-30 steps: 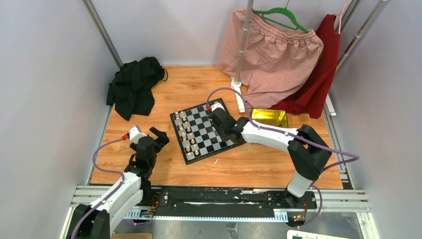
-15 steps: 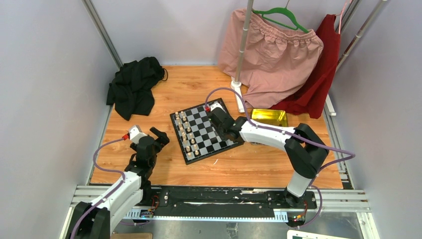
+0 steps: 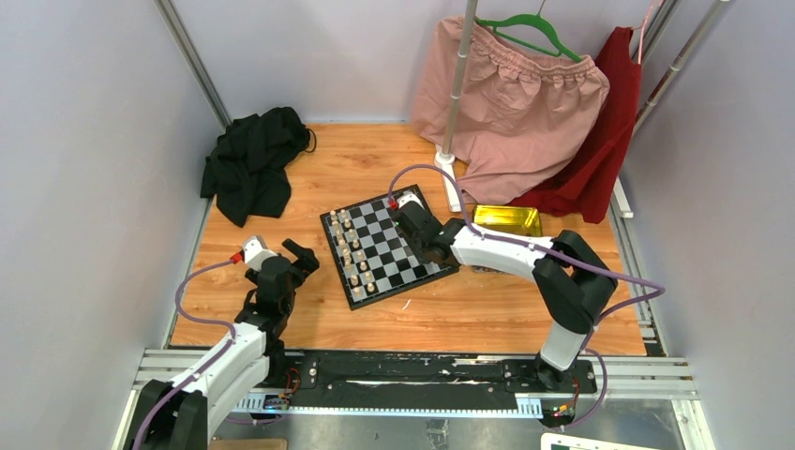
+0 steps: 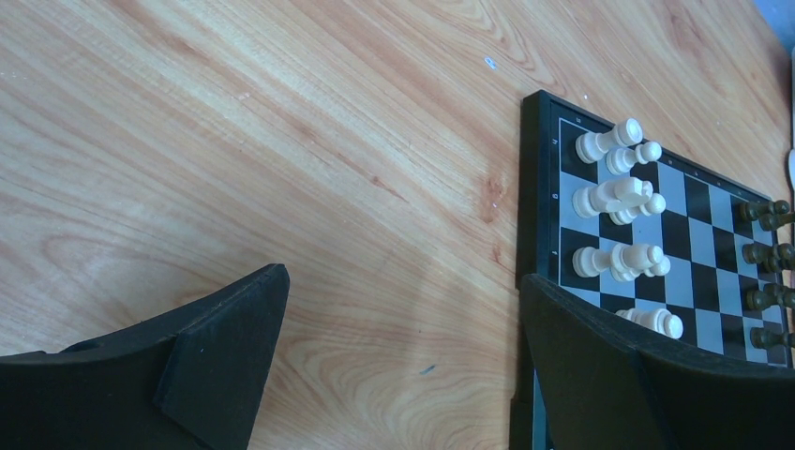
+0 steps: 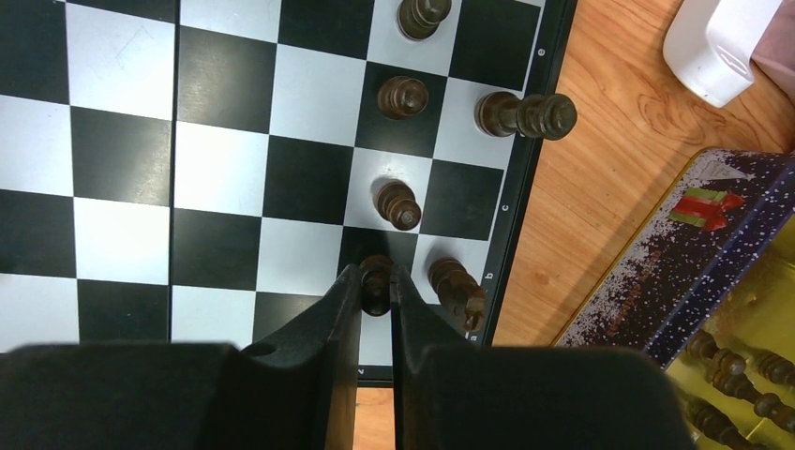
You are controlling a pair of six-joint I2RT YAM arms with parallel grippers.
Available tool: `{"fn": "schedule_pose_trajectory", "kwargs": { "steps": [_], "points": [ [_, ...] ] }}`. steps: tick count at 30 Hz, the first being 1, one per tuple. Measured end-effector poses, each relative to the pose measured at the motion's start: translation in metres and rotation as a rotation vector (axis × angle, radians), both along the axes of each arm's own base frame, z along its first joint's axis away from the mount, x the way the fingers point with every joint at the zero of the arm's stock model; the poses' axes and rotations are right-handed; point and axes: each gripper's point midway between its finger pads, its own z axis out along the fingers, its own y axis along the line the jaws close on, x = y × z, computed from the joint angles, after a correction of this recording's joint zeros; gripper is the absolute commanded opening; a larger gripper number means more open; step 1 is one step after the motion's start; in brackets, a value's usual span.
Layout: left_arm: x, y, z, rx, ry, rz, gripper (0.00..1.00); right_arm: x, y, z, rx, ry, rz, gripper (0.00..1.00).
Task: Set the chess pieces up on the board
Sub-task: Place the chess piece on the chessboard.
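Note:
The chequered board (image 3: pixel 388 246) lies mid-table. Cream pieces (image 3: pixel 352 253) stand along its left side; they also show in the left wrist view (image 4: pixel 619 197). Dark brown pieces (image 5: pixel 403 97) stand near the board's right edge. My right gripper (image 5: pixel 376 281) is shut on a dark brown piece (image 5: pixel 376 273) and holds it low over a square near the board's corner, beside another dark piece (image 5: pixel 457 286). In the top view the right gripper (image 3: pixel 419 232) is over the board's right side. My left gripper (image 4: pixel 403 328) is open and empty over bare wood left of the board (image 4: pixel 534 187).
A shiny yellow tin (image 3: pixel 507 220) with more dark pieces (image 5: pixel 741 394) sits right of the board, its outer side patterned. A black cloth (image 3: pixel 251 164) lies far left. A rack post (image 3: pixel 454 103) with pink and red garments stands behind.
The right arm has shifted slightly left over the board's right side. The left arm has not moved.

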Motion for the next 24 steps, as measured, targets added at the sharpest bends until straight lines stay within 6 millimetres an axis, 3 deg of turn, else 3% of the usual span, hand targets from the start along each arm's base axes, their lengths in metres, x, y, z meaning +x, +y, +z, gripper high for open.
{"fn": "schedule_pose_trajectory", "kwargs": {
  "steps": [11,17,24],
  "points": [
    [0.0000,0.0001,0.0000,0.000,0.000,0.000,1.00,0.0023,-0.0003,-0.0064,-0.011,0.010,-0.005,0.10],
    [0.0000,0.0001,0.0000,0.000,0.000,0.001,1.00,0.0025,0.0001,-0.0065,-0.012,0.010,-0.003,0.30],
    [0.0001,0.0001,0.0001,0.000,0.000,0.001,1.00,0.0025,0.0001,-0.0063,-0.013,0.010,-0.001,0.36]
  ]
}}
